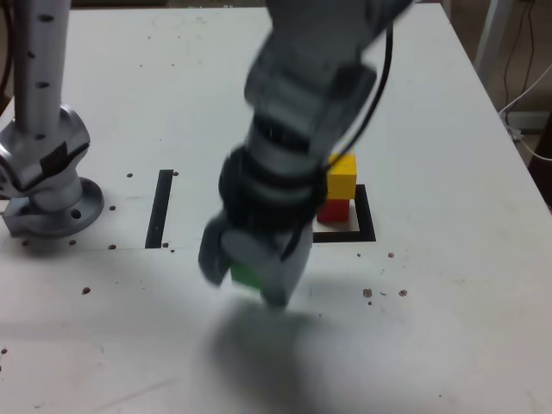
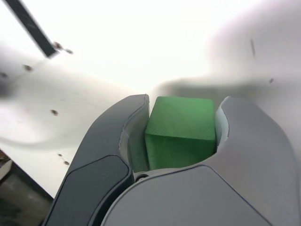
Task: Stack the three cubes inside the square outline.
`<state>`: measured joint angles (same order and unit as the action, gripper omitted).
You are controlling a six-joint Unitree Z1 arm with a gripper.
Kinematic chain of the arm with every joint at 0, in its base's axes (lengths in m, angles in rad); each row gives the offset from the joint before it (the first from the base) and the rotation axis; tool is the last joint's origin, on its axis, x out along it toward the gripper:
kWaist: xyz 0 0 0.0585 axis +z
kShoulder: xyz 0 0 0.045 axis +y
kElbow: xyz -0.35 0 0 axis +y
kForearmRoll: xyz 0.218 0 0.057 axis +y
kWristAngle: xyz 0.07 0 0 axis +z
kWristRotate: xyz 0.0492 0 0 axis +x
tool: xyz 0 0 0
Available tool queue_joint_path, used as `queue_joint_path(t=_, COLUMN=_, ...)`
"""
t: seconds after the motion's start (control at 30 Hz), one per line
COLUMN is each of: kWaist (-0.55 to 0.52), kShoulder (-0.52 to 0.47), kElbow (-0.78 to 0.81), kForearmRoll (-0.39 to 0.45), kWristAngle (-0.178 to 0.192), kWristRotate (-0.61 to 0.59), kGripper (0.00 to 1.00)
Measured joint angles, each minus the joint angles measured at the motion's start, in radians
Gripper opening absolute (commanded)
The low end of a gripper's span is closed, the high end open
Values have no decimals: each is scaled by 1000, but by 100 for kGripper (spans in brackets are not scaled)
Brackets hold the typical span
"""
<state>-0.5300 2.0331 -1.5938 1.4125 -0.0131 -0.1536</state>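
Pincer (image 2: 183, 129) is clamped on the green cube (image 2: 179, 132), one jaw against each side, held up off the white surface (image 1: 129, 336) w/ a blurred shadow below in the ext. view. Yellow cube (image 1: 342, 178) sits on top of the red cube (image 1: 333, 210), both w/in the black square outline (image 1: 366, 213), partly hidden behind the arm (image 1: 289, 147); narrow black strip (image 1: 159, 209) lies nearer the ext. view's left.

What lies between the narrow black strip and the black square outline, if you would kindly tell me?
In the exterior view, the gripper, shut on the green cube, blocks part of the stretch between them; only white tabletop shows beside it.
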Motion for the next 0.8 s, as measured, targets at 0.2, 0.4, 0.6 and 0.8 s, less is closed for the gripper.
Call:
queue_joint_path(t=0.2, kWaist=115, kShoulder=-26, kElbow=-140, kForearmRoll=125, kWristAngle=36, kWristRotate=35, kGripper=25)
queue_joint_path(t=0.4, kWaist=245, kShoulder=-32, kElbow=-250, kForearmRoll=162, kWristAngle=25, kWristRotate=80, kGripper=25)
queue_joint_path(t=0.6, kWaist=328, kShoulder=-33, kElbow=-289, kForearmRoll=176, kWristAngle=23, kWristRotate=111, kGripper=25)
queue_joint_path(t=0.8, kWaist=416, kShoulder=-34, kElbow=-298, kForearmRoll=181, kWristAngle=2, kWristRotate=136, kGripper=25)
